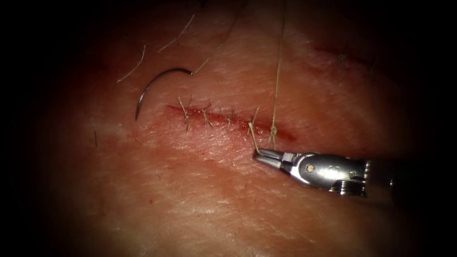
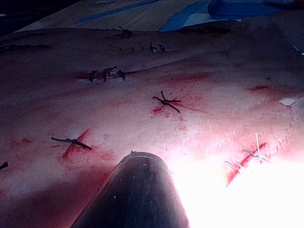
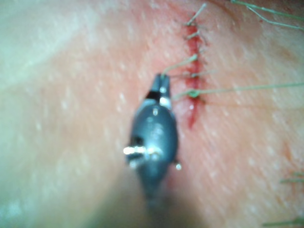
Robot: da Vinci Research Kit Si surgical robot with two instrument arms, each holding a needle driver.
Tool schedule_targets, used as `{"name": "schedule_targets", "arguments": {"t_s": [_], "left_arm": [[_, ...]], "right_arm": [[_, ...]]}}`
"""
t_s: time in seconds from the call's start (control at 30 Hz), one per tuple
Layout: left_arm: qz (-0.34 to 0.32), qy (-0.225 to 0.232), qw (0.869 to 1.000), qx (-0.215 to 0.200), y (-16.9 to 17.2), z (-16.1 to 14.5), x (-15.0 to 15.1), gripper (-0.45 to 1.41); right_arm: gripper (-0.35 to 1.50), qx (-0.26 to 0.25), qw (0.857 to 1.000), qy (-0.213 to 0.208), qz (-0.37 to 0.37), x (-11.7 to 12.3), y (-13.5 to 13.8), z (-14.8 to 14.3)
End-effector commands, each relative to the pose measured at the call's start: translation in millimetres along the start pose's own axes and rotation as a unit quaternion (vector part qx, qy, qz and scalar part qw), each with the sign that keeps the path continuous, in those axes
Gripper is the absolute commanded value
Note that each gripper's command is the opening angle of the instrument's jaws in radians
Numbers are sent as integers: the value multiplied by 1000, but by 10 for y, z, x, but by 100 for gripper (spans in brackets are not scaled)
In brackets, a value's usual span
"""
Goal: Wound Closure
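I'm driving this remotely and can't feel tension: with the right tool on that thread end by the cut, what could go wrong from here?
1. The right tool is shut on a short thread end at the cut; a hard pull might tear the tissue or snap it.
2. The needle lies loose on the tissue, left of the cut, held by neither tool; its long thread might drag it.

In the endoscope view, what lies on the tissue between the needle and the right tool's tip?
Between the needle and the right tool, shut on a thread end, the endoscope view shows the stitched cut.
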Motion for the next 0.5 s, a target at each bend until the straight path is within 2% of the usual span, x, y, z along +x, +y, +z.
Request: {"name": "schedule_targets", "arguments": {"t_s": [0.03,0.2,0.5], "left_arm": [[0,0,1000,1,-5,7,6,-45],[-2,0,1000,5,-9,16,11,-45],[-6,1,1000,10,-23,30,16,-45]], "right_arm": [[-35,5,1000,-2,2,-4,-11,8],[-35,27,1000,-16,0,-5,-35,12],[-35,27,1000,-14,0,0,-61,10]]}}
